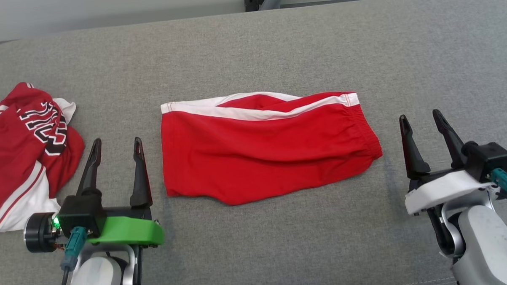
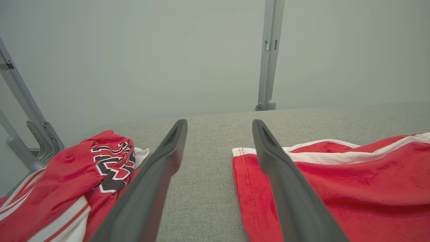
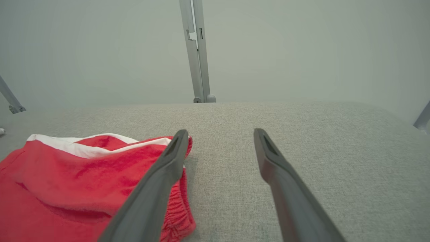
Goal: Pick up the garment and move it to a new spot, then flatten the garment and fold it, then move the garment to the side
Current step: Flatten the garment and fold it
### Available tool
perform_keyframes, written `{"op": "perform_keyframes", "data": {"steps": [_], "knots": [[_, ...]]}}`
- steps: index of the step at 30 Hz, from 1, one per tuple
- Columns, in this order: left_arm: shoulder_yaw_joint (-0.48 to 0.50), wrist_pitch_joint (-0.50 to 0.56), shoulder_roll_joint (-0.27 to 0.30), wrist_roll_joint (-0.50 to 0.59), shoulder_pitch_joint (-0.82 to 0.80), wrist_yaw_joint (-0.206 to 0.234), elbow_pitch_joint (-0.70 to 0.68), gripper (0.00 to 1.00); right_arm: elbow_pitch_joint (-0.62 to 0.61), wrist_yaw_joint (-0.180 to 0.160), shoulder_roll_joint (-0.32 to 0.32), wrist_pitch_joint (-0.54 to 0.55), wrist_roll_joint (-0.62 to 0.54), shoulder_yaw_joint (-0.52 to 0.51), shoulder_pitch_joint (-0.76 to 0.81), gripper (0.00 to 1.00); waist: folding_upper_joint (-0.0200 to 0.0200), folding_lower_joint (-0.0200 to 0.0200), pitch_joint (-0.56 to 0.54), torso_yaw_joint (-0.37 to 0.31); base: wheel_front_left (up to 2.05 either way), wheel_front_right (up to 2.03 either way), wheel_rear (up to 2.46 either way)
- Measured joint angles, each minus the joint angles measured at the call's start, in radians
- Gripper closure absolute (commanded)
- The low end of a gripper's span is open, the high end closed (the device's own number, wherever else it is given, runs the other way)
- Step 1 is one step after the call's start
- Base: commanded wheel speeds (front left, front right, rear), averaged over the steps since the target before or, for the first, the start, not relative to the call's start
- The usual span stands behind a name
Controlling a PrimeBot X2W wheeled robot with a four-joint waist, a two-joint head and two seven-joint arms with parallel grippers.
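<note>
Both arms sit at the near edge of the head view: the left gripper (image 1: 117, 141), on a green mount, at lower left, and the right gripper (image 1: 420, 115), on a white mount, at lower right. Each has its two dark fingers spread wide with nothing between them, over the bare grey padded surface (image 1: 275, 44). Between the grippers, touching neither, lie the red shorts (image 1: 262, 155), folded into a rough rectangle with a white stripe along the far edge and the gathered waistband at the right end. Their left hem lies just beside the left gripper, and the waistband end is near the right gripper. Left of the left gripper, a red and white jersey (image 1: 26, 154) with black numbers lies crumpled, apart from the shorts.
</note>
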Motion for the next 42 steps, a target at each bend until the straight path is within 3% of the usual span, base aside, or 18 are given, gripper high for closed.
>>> {"op": "perform_keyframes", "data": {"steps": [13, 17, 18, 19, 21, 26, 36, 42], "knots": [[-0.030, -0.011, -0.033, 0.007, -0.057, -0.009, 0.038, 0.00, 0.338, 0.000, -0.021, 0.079, 0.089, 0.197, -0.177, 0.00, 0.0000, 0.0000, 0.070, 0.066, 0.00, 0.00, 0.00], [-0.030, -0.016, -0.036, 0.007, -0.059, -0.009, 0.047, 0.00, 0.391, 0.000, -0.017, 0.090, 0.146, 0.245, -0.200, 0.00, 0.0000, 0.0000, 0.084, 0.077, 0.00, 0.00, 0.00], [-0.030, -0.017, -0.036, 0.007, -0.059, -0.009, 0.049, 0.00, 0.396, -0.001, -0.018, 0.091, 0.160, 0.257, -0.206, 0.04, 0.0000, 0.0000, 0.085, 0.077, 0.00, 0.00, 0.00], [-0.031, -0.018, -0.036, 0.007, -0.060, -0.009, 0.051, 0.00, 0.400, -0.001, -0.020, 0.095, 0.176, 0.269, -0.211, 0.41, 0.0000, 0.0000, 0.086, 0.076, 0.00, 0.00, 0.00], [-0.030, -0.019, -0.036, 0.007, -0.061, -0.009, 0.053, 0.00, 0.404, -0.001, -0.024, 0.094, 0.201, 0.289, -0.218, 1.00, 0.0000, 0.0000, 0.085, 0.072, 0.00, 0.00, 0.00], [-0.031, -0.020, -0.035, 0.009, -0.065, -0.008, 0.060, 0.00, 0.406, 0.001, -0.036, 0.074, 0.264, 0.309, -0.227, 1.00, 0.0000, 0.0000, 0.081, 0.057, 0.00, 0.00, 0.00], [-0.041, -0.021, -0.034, 0.009, -0.065, -0.008, 0.066, 0.00, 0.416, 0.001, -0.147, 0.044, 0.329, 0.249, -0.179, 1.00, 0.0000, 0.0000, 0.056, 0.042, 0.00, 0.00, 0.00], [-0.046, -0.018, -0.029, 0.005, -0.059, -0.008, 0.067, 0.00, 0.266, 0.000, -0.148, 0.084, 0.405, 0.293, -0.179, 1.00, 0.0000, 0.0000, 0.041, 0.031, 0.00, 0.00, 0.00]]}}
